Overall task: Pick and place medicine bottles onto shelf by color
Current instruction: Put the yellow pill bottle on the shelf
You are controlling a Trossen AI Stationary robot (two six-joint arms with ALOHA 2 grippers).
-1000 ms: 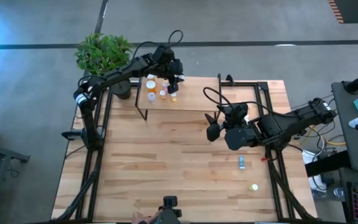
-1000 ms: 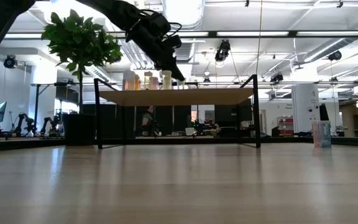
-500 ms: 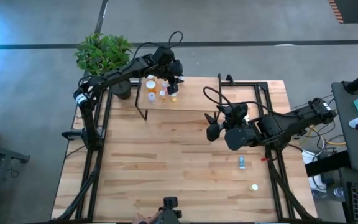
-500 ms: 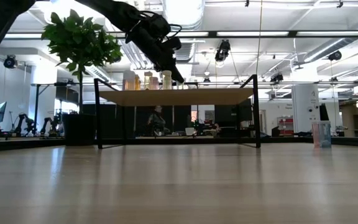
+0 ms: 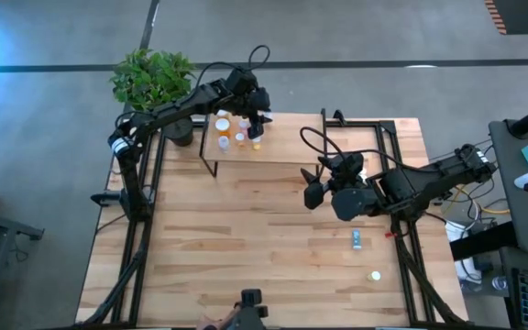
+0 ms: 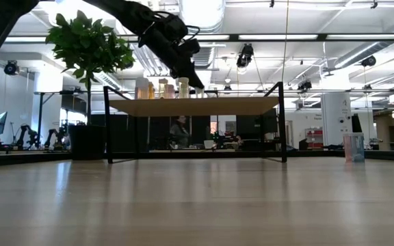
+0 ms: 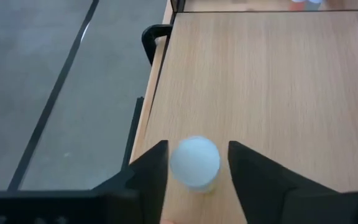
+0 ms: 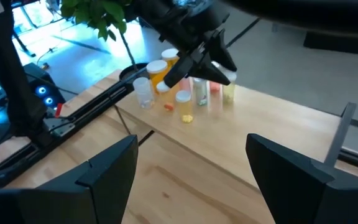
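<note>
Above the shelf [image 5: 273, 137], left tool [image 7: 194, 165] spread around (not touching) a white-capped bottle [image 7: 194, 163].

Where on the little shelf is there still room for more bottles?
The shelf is bare along its whole right stretch, from the bottle cluster to the far end post. The left end is crowded: the bottles stand bunched there, with the left pincer right over them. The right pincer waits open over the table, off the shelf.
</note>
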